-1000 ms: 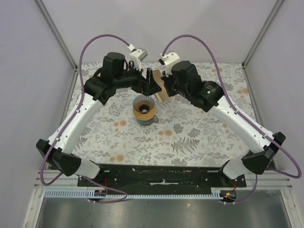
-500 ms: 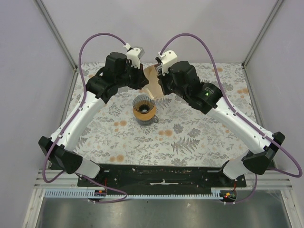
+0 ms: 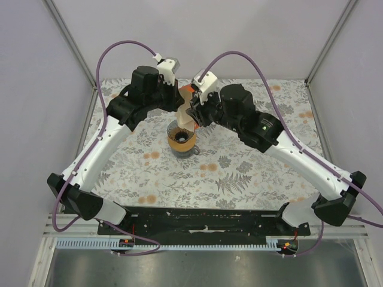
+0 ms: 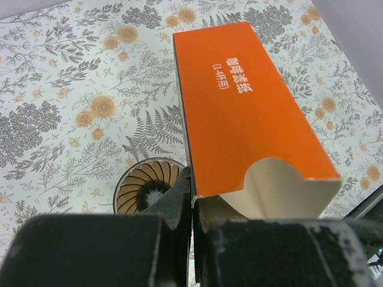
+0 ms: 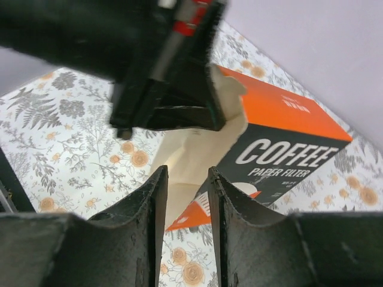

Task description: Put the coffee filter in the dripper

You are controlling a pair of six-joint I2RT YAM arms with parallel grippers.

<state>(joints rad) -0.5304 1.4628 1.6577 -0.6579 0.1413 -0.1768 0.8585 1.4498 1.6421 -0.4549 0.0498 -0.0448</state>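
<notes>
Just ahead of the right gripper point(image 5: 187, 179), in line with the slot between its fingers, the coffee filter point(image 5: 191, 152) shows as a pale paper tongue at the mouth of the orange filter packet point(image 4: 239, 113). Its long axis runs from the packet mouth toward those fingers, close to the line of approach. The right jaws stand parted by a narrow gap. Pale paper shows within that gap, but whether it lies between the pads or just beyond them cannot be told.

The left gripper point(image 4: 191, 185) is clamped on the packet's lower edge and holds it raised, mouth toward the right arm. The dripper point(image 3: 181, 139) sits directly below where the two grippers meet. The right arm looks the nearer to the filter's free end, so pulling it out and lowering it probably falls to that arm.
</notes>
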